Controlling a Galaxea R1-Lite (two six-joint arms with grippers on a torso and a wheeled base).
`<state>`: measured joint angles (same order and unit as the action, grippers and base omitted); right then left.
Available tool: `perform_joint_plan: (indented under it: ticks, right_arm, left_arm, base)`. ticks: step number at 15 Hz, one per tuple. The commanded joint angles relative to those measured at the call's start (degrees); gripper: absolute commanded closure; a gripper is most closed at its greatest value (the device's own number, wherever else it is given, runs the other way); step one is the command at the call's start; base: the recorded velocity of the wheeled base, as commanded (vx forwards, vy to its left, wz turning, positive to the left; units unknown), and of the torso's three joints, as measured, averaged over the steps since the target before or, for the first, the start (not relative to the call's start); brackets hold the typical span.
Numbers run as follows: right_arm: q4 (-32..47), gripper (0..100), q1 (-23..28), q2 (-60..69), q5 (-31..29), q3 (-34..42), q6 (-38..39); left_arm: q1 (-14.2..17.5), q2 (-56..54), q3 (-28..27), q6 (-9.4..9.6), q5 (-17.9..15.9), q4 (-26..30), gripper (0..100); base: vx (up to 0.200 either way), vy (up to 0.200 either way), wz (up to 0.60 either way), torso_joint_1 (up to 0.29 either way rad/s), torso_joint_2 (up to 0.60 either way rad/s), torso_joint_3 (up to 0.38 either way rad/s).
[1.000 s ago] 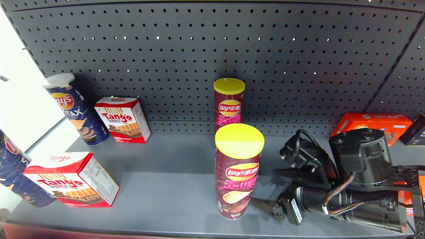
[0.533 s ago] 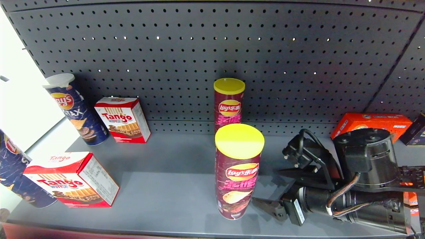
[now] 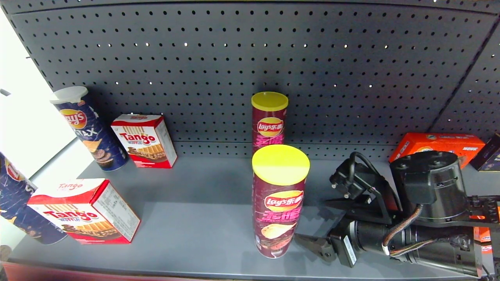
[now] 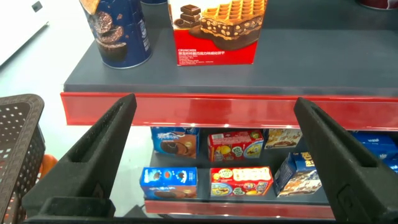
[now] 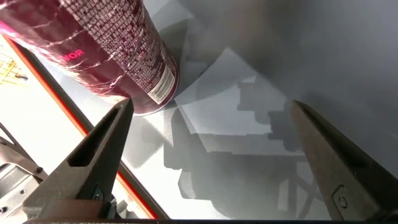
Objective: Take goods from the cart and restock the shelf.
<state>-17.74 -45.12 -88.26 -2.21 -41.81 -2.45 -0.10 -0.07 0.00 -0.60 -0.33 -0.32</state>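
Okay, right gripper [image 5: 211,106] sits just right of the front maroon cardboard chip can with the yellow plastic lid [image 3: 278,203], low by its base. My fingers are spread wide and hold nothing, and the nearer tip is almost touching the can wall. The can stands upright on the grey metal shelf board [image 3: 195,218], near its front edge, so I judge it is placed and the step in hand is getting my arm out.

To do that well I should pull straight away to the right of the can, with the fingers kept apart and no sweep toward its base. A tall narrow can so close to the edge looks easy to tip.

Directly behind the can stands a second maroon can with a yellow lid [image 3: 268,125], against the dark perforated back panel [image 3: 250,58]. Right of the can and further back lies a flat orange carton [image 3: 435,146], beside my retreat path, so I need to watch the elbow there.

Well left of the can are two red wafer boxes [image 3: 146,140] [image 3: 84,212] and a dark blue chip can with a white lid [image 3: 88,128], none in the way.

Left gripper [image 4: 214,102] hangs left of the can, lower and out in front, facing the red shelf edge strip [image 4: 249,106]. Its fingers are apart and empty, and a dark mesh cart basket [image 4: 18,143] is beside it.
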Motion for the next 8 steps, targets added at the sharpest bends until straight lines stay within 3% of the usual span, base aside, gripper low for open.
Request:
perform_joint_plan:
  ticks: [1, 8]
  right_arm:
    - [0.0, 0, -0.1, -0.2, 0.0, 0.1, 0.0]
    - [0.0, 0, 0.1, 1.3, 0.0, 1.1, 0.1]
  left_arm:
    - [0.0, 0.1, 0.0, -0.02, 0.0, 0.0, 0]
    - [0.0, 0.1, 0.0, -0.02, 0.0, 0.0, 0]
  base:
    - [0.000, 0.000, 0.00, 0.000, 0.00, 0.000]
    - [0.000, 0.000, 0.00, 0.000, 0.00, 0.000]
